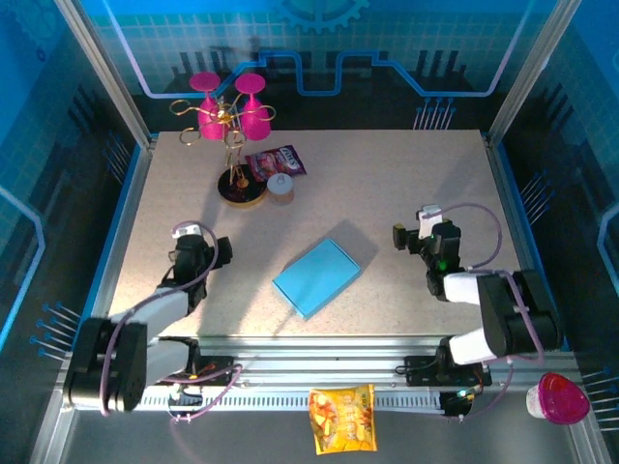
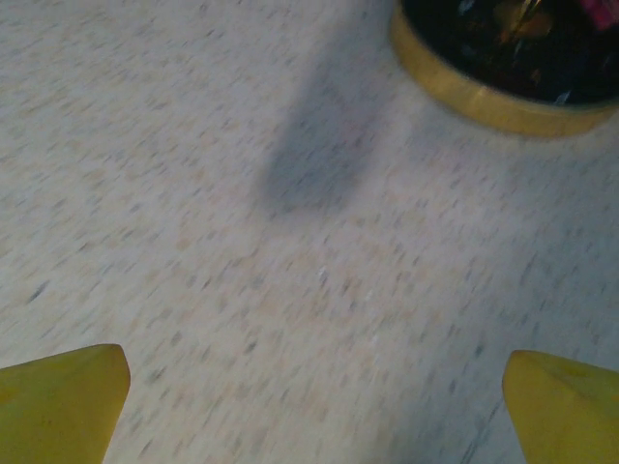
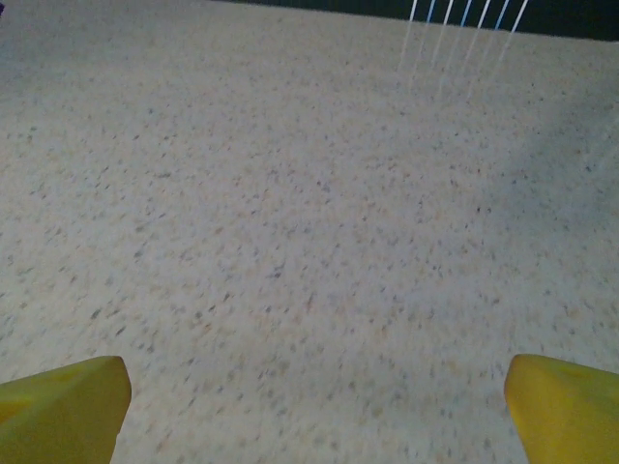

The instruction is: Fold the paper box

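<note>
Jaws spread wide on both arms, gripping nothing.

From the top camera: left gripper low over the table at left, right gripper over it at right, each well apart from the paper box. Paper box closed and flat, light blue, lying at an angle on the table between the 2 grippers, nearer the front edge than the back. Toward the back left, a gold stand carrying 2 pink glasses, with a purple snack packet and a small tan cup just beside its round base. On the front rail, an orange snack packet; at far right, a pink-and-white cup.

From the left wrist: 2 yellow fingertips at the bottom corners, far apart, speckled table between them, the stand's gold-rimmed base at top right, a soft shadow left of it.

From the right wrist: 2 yellow fingertips likewise far apart over speckled table, thin white rods at the top edge.
</note>
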Robot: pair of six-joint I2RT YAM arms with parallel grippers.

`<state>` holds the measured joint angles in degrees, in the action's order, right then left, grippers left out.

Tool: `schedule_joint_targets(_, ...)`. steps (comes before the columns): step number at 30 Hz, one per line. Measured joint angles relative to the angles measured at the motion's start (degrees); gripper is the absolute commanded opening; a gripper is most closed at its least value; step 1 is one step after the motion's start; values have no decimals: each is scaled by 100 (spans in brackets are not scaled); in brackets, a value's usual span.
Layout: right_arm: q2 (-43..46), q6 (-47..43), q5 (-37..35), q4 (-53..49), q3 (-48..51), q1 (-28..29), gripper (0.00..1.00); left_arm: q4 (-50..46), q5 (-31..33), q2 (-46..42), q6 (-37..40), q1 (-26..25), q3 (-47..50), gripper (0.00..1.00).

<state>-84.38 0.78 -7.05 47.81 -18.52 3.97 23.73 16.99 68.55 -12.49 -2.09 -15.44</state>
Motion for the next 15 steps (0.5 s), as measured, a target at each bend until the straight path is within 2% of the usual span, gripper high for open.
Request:
schedule_joint_targets(2, -328, 35, 166, 411, 72, -177, 100, 409, -363, 525, -4, 243, -177, 99)
schedule_joint_targets(5, -358, 90, 195, 577, 127, -223, 100, 710, -800, 807, 22, 411, -457, 99)
schedule_joint_targets(7, -356, 109, 90, 625, 74, -184, 100, 1047, -1038, 780, 109, 367, -476, 99)
schedule_joint_targets(12, -365, 109, -319, 538, -195, 22, 100, 1497, -1145, 520, 555, -219, -293, 99)
schedule_joint_targets(15, -365, 109, -446, 533, -216, 50, 100, 1569, -1158, 623, 706, -63, -341, 99)
